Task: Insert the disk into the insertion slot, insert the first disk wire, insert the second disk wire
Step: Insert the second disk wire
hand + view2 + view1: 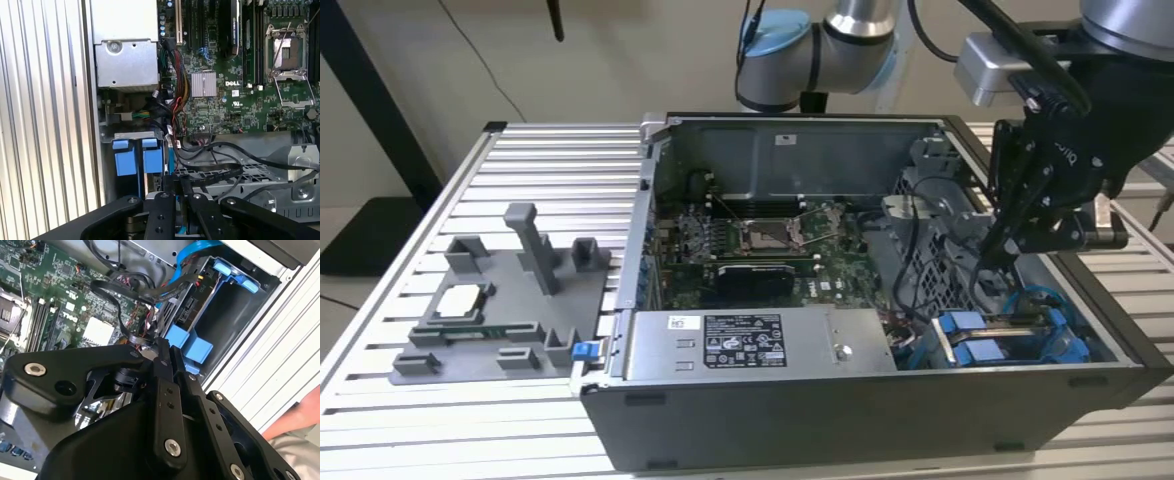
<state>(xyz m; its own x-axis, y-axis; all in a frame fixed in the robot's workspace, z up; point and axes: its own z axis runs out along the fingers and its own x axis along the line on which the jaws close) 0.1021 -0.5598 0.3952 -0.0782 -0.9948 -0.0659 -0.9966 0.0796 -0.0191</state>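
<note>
the black metal claw (983, 268) hangs low inside the open grey computer case (854, 400), fingers pinched together, maybe on a thin black wire (112, 305). the disk, in its blue plastic carrier (987, 340), sits in the grey metal slot (137, 135). push the plug straight and gently.

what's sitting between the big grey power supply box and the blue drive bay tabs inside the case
In the first wrist view, a bundle of coloured wires and black cables runs between the power supply box and the blue tabs of the insertion slot.
</note>
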